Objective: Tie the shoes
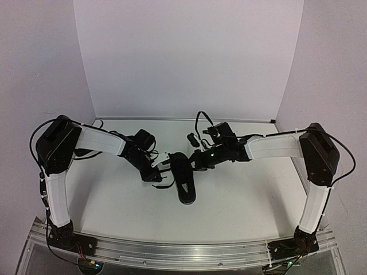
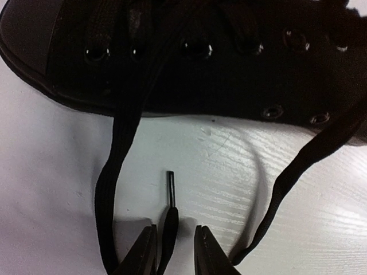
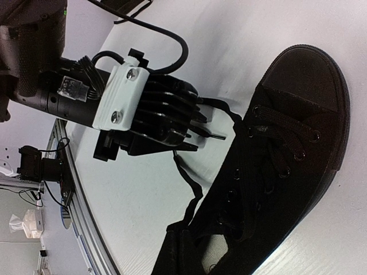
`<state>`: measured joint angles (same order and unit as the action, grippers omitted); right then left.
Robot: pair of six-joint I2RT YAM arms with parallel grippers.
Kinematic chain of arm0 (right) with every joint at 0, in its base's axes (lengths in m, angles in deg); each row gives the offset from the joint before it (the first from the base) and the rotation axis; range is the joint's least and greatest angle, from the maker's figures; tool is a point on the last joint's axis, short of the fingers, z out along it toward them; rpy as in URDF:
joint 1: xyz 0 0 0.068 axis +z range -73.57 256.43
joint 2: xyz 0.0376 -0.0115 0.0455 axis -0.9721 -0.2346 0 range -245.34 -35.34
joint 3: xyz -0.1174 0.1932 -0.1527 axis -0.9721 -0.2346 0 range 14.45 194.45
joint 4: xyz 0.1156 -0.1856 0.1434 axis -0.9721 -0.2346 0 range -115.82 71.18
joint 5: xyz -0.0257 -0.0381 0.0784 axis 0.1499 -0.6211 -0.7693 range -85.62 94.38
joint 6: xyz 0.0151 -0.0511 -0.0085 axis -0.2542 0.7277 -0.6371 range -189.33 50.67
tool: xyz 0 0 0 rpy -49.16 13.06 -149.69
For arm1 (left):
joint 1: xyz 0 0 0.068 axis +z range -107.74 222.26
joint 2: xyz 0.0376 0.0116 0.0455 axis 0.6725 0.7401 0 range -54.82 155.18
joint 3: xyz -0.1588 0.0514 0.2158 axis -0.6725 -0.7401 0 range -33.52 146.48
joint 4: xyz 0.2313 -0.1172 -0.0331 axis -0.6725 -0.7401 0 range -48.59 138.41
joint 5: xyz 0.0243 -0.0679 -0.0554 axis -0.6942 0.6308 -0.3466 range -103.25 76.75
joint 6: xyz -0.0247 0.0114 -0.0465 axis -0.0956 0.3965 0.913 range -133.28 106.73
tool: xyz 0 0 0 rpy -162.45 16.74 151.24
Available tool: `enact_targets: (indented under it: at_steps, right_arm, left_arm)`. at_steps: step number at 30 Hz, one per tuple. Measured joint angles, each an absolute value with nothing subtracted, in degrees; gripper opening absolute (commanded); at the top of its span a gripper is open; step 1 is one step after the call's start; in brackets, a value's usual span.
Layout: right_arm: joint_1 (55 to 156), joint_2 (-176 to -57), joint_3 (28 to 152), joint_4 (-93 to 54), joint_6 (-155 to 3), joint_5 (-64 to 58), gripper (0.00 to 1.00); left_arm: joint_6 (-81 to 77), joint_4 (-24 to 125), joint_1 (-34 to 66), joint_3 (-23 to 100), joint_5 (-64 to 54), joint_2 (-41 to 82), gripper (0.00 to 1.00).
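Note:
One black shoe [image 1: 184, 179] lies mid-table, toe toward the back wall; I cannot make out a second shoe. In the left wrist view its eyelet side [image 2: 189, 63] fills the top. A lace end with its stiff tip [image 2: 170, 186] lies between the fingers [image 2: 142, 255] of my left gripper [image 2: 174, 249], jaws slightly apart, the lace against the left finger. My left gripper [image 1: 166, 168] sits at the shoe's left side. My right gripper [image 1: 199, 162] is at the shoe's right; its fingers [image 3: 184, 229] are pressed together on another lace [image 3: 190, 183] that runs up toward the left gripper [image 3: 172, 123].
A second lace [image 2: 287, 189] loops from the shoe's heel end down beside my left gripper's right finger. A small black object [image 1: 192, 139] behind the shoe is part of my right wrist camera. Black cables trail from both arms. White walls enclose the table's back and sides.

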<state>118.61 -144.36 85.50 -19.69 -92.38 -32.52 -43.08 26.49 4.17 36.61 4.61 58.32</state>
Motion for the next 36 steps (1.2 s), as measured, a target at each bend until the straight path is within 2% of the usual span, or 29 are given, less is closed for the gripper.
enact_targets:
  at_steps: [2,4,13,25,31,36]
  right_arm:
    - [118.6,-144.4,85.5,-19.7,-92.4,-32.5,0.0]
    - [118.6,-144.4,85.5,-19.7,-92.4,-32.5,0.0]
    - [118.6,-145.4,85.7,-19.7,-92.4,-32.5,0.0]
    - [118.6,-146.3,88.2,-19.6,-92.1,-33.4,0.0]
    - [118.3,-146.3,88.2,-19.7,-91.5,-34.1,0.0]
    - [117.5,-146.5,88.8,-19.7,-90.6,-34.9,0.0]
  left_arm:
    - [-43.4,25.0,4.2,36.8,3.7,58.3,0.02]
    - [-43.3,24.0,4.2,36.9,3.2,58.1,0.0]
    - [-41.3,21.8,1.2,33.1,3.2,45.6,0.0]
    - [-37.9,21.6,-16.0,33.0,5.2,30.4,0.0]
    - [-35.7,25.4,-22.8,33.3,6.7,29.7,0.0]
    - [-36.0,25.6,-26.7,39.1,7.4,35.1,0.0]
